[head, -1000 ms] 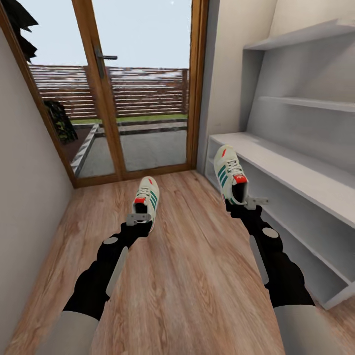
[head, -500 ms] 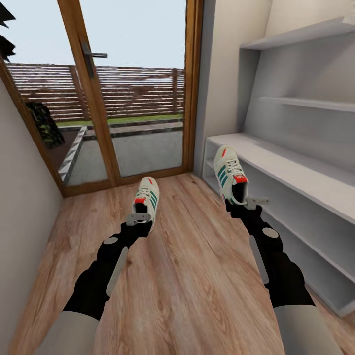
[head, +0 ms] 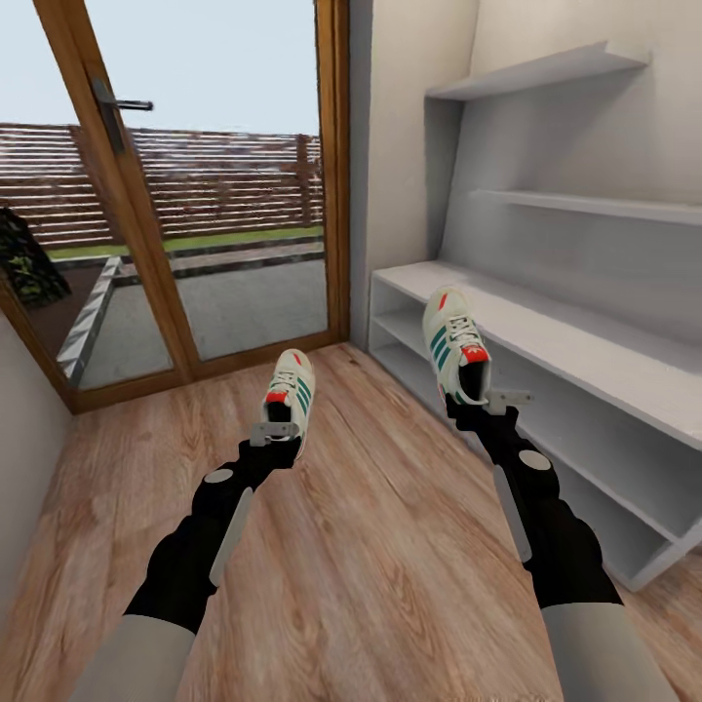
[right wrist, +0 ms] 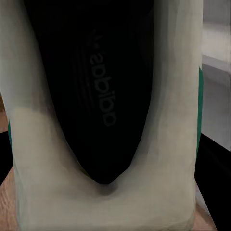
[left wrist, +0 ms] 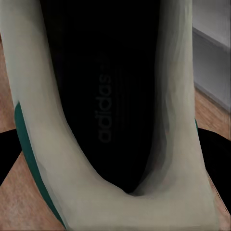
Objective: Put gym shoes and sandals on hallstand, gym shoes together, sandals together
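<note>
Holding one gym shoe in each hand, we keep both clear of the corridor floor (head: 370,546). Our left fingers (head: 275,432) are clamped on the heel of the left gym shoe (head: 292,388), above the planks. Our right fingers (head: 485,400) are clamped on the heel of the right gym shoe (head: 452,343), its toe toward the hallstand (head: 585,341), close to the bench shelf.

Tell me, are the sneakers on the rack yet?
Not yet. Each tool, left and right, holds a gym shoe in the air.
</note>
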Motion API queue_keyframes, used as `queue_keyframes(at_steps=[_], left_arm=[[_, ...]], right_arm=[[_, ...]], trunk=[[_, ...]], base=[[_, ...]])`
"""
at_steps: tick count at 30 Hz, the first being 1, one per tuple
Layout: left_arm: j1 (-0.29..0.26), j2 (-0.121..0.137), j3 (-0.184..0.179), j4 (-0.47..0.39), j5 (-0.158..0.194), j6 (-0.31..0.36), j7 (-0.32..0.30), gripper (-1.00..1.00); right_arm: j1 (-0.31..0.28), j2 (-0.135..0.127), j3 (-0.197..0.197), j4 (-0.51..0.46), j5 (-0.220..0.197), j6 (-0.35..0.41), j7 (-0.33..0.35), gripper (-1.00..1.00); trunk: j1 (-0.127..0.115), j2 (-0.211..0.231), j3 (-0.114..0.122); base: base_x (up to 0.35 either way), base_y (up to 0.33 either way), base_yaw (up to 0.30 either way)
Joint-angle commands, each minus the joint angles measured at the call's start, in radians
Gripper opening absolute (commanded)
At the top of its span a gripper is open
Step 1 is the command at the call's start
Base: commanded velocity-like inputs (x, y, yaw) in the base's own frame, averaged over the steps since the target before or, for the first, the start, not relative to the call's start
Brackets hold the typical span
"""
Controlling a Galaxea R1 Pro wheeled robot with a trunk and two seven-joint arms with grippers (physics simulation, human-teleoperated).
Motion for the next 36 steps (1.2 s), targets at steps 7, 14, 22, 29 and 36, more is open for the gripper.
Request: queue_keyframes(at_steps=[7,14,22,29,36], left_arm=[[0.000,0.000,0.001,-0.002,0.006,0.006,0.000,-1.00],[0.000,0.000,0.001,-0.002,0.006,0.006,0.000,-1.00],[0.000,0.000,0.001,-0.002,0.006,0.006,0.000,-1.00],[0.000,0.000,0.001,-0.002,0.006,0.006,0.000,-1.00],[0.000,0.000,0.001,-0.002,0.006,0.006,0.000,-1.00]], right_arm=[[-0.001,0.001,-0.001,-0.001,0.000,0.005,0.000,-1.00],[-0.001,0.001,-0.001,-0.001,0.000,0.005,0.000,-1.00],[-0.001,0.001,-0.001,-0.001,0.000,0.005,0.000,-1.00],[-0.001,0.001,-0.001,-0.001,0.000,0.005,0.000,-1.00],[-0.001,0.001,-0.001,-0.001,0.000,0.005,0.000,-1.00]], trunk=[[0.000,0.000,-0.001],[0.000,0.000,-0.001],[0.000,0.000,-0.001],[0.000,0.000,-0.001],[0.000,0.000,-0.001]], base=[[0.025,0.023,-0.255],[0.215,0.216,-0.246],[0.230,0.285,-0.067],[0.218,0.276,-0.227],[0.052,0.057,-0.253]])
